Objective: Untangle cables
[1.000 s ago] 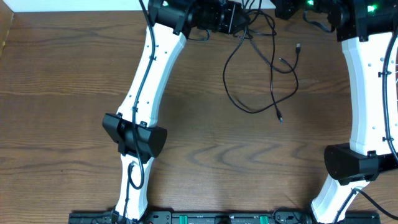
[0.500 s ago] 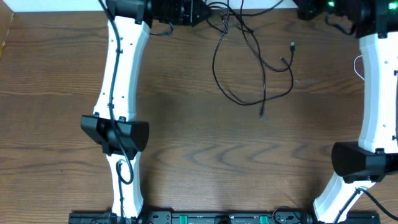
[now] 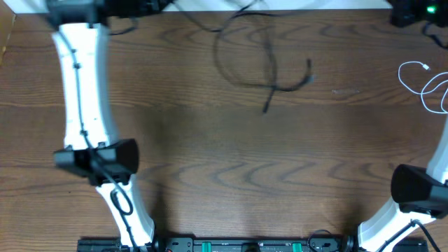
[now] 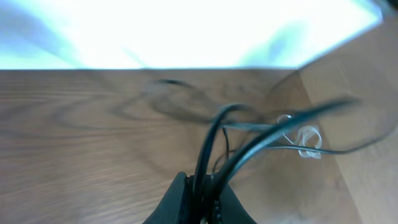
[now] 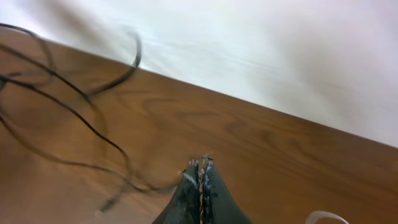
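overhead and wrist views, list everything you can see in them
black cables: count unclear, blurred, black, far middle of the table
white cable: 1, white, loose loops at the right edge
table: 1, brown wood grain, fills the overhead view
rail: 1, black with green parts, near edge
left arm: 1, white and black, left side
right arm: 1, white and black, right side
left gripper: 1, black, shut on black cables
right gripper: 1, black, shut
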